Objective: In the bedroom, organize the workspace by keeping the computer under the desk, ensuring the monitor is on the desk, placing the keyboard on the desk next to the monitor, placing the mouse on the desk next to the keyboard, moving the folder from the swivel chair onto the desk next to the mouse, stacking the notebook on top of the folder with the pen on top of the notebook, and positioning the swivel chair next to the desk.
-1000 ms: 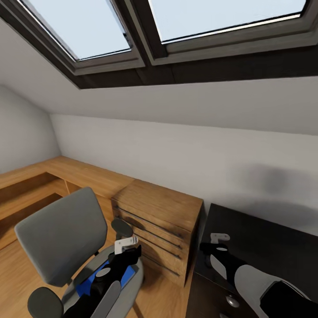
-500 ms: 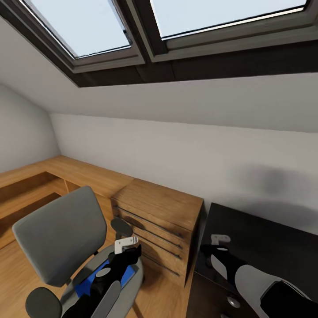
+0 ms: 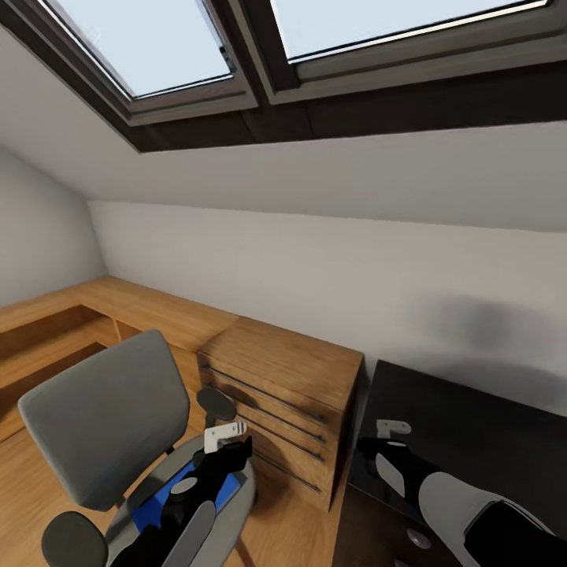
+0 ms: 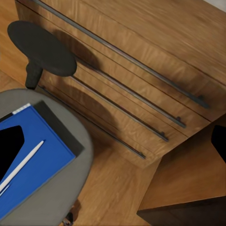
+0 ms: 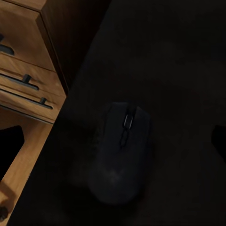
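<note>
Left gripper is hovering over the chair; notebook and pen are lying just beneath, pen's length angled toward it. Jaw states: can't tell.

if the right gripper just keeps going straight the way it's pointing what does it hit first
Most likely the black mouse, which lies near the middle of the right wrist view on the dark desk. In the head view the right gripper hangs above that desk's near corner. How far above is unclear.
</note>
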